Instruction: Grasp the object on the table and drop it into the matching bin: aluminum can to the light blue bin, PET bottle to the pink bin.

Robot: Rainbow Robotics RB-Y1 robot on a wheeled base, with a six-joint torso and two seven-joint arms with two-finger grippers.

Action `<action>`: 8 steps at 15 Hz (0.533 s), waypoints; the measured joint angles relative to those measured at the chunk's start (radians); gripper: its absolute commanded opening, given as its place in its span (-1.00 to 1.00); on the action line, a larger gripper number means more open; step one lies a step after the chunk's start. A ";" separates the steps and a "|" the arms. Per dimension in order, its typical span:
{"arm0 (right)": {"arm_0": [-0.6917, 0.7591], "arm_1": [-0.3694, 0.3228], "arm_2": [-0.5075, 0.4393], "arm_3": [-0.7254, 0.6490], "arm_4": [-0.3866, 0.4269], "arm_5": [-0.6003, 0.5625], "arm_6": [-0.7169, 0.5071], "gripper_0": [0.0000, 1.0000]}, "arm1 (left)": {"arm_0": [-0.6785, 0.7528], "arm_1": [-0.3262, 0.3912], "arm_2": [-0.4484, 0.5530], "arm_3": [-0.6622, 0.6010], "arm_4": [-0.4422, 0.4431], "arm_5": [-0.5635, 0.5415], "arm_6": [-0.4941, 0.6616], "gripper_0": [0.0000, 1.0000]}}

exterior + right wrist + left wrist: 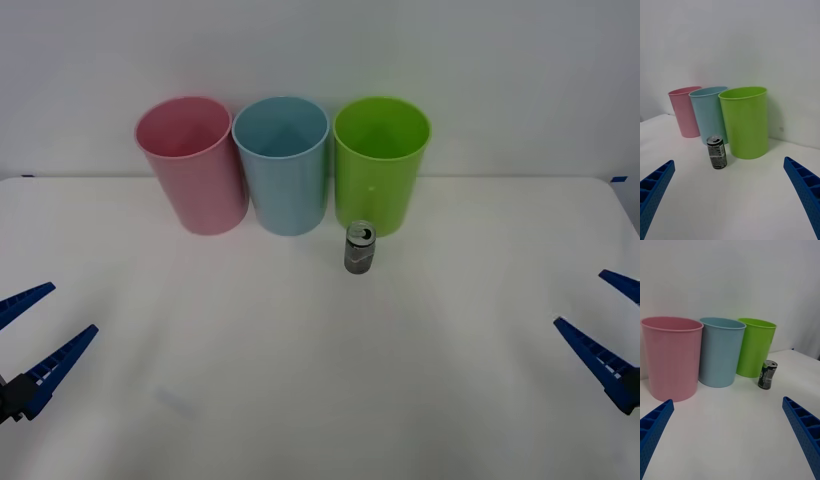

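Note:
The aluminum can (360, 248) (717, 152) (767, 374), dark grey and silver with a pull-tab top, stands upright on the white table (320, 380), just in front of the lime green bin. The light blue bin (282, 165) (709, 112) (720, 351) stands at the back between the pink bin (192, 164) (684, 111) (672, 357) and the green one. My left gripper (35, 340) (728, 442) is open at the near left edge. My right gripper (608, 330) (728, 198) is open at the near right edge. Both are far from the can and hold nothing.
A lime green bin (381, 163) (745, 122) (755, 347) stands right of the blue one, touching close. All three bins line up along the table's back edge against a white wall. Bare tabletop lies between the grippers and the can.

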 measured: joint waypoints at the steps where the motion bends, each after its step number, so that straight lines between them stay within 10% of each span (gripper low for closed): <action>1: -0.004 0.001 0.013 0.000 0.007 0.008 0.004 1.00 | 0.000 0.000 0.000 0.000 0.000 0.000 0.000 1.00; 8: -0.089 0.023 0.114 0.102 0.104 0.050 0.057 1.00 | 0.000 0.000 0.000 0.000 0.000 0.000 0.000 1.00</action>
